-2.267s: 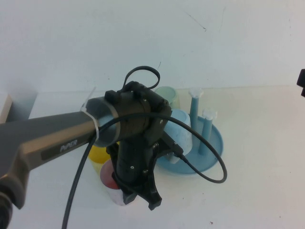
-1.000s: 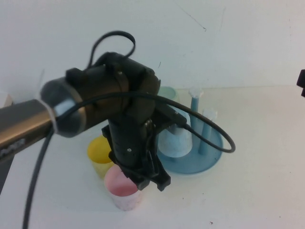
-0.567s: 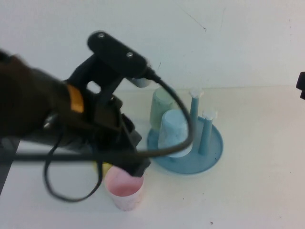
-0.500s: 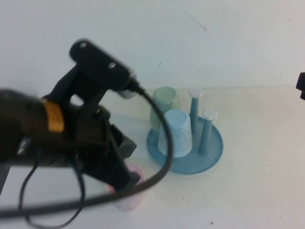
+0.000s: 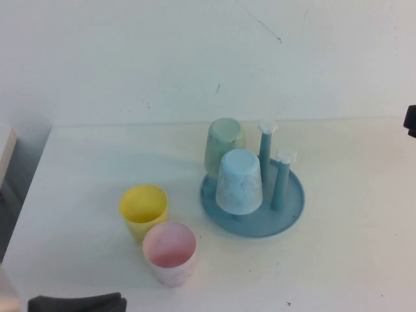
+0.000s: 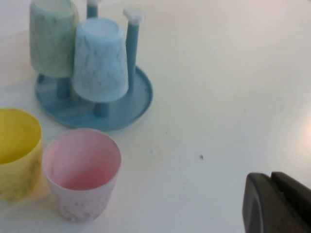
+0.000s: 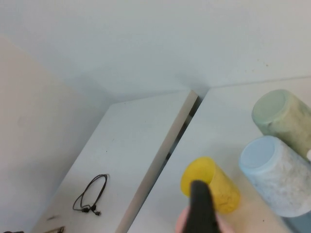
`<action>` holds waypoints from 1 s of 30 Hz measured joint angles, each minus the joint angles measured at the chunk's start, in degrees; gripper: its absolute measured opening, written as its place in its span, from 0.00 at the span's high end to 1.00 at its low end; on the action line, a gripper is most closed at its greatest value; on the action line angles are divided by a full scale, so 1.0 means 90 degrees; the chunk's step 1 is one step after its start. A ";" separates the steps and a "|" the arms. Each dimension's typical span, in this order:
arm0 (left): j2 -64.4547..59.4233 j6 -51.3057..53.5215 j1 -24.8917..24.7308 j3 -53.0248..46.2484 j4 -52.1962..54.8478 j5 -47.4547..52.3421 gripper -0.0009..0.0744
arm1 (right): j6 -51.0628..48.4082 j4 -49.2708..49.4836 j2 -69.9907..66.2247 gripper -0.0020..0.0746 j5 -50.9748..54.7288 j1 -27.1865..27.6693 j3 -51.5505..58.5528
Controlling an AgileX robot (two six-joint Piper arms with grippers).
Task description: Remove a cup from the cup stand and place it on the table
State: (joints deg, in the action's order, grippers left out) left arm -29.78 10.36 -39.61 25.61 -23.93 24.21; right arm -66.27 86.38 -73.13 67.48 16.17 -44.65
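Observation:
The pale pink speckled cup (image 5: 169,252) stands upright on the white table (image 5: 351,260), mouth up, beside the yellow cup (image 5: 143,209); nothing holds it. It also shows in the left wrist view (image 6: 81,172). The blue cup stand (image 5: 289,207) carries an upside-down light blue cup (image 5: 239,182) and a pale green cup (image 5: 224,146); two white-tipped pegs are bare. My left gripper (image 6: 272,199) is shut and empty, well back from the pink cup; only a dark part of that arm (image 5: 75,302) shows at the near left edge. My right gripper (image 7: 201,204) is open, parked at the right edge (image 5: 411,120).
The stand (image 6: 141,94) sits right of the two loose cups. A second white surface with a black cable (image 7: 90,194) lies beyond the table's left edge. Bare tabletop stretches to the right of the stand and along the front.
My left arm, which hung over the pink cup, has pulled back toward the near left corner and almost out of the high view. The pink cup stays standing on the table.

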 joint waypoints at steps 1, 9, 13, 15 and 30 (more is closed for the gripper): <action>0.0246 0.0046 0.0000 -0.0171 -0.0093 -0.0128 0.99 | -0.0010 0.0000 0.0000 0.36 0.0000 0.0000 0.0000; 0.1440 0.0192 0.0000 -0.0879 -0.0227 -0.0501 0.99 | -0.0040 0.0000 0.0000 0.89 0.0026 0.0000 0.0000; 0.1512 0.0215 0.0000 -0.1071 -0.0227 -0.0516 0.99 | -0.0313 0.0044 0.0014 0.96 0.0026 0.0000 0.0000; 0.1512 0.0215 0.0000 -0.1136 -0.0227 -0.0516 0.99 | -0.0537 0.0213 0.0087 0.97 0.0026 0.0000 0.0012; 0.1512 0.0239 0.0000 -0.1267 -0.0227 0.0595 0.99 | -0.2141 0.0331 0.2231 0.98 0.0090 -0.0080 0.0342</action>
State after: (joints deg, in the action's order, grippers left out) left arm -16.17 12.51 -39.61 14.20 -25.98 29.56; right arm -85.53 89.36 -53.04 68.29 15.45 -41.57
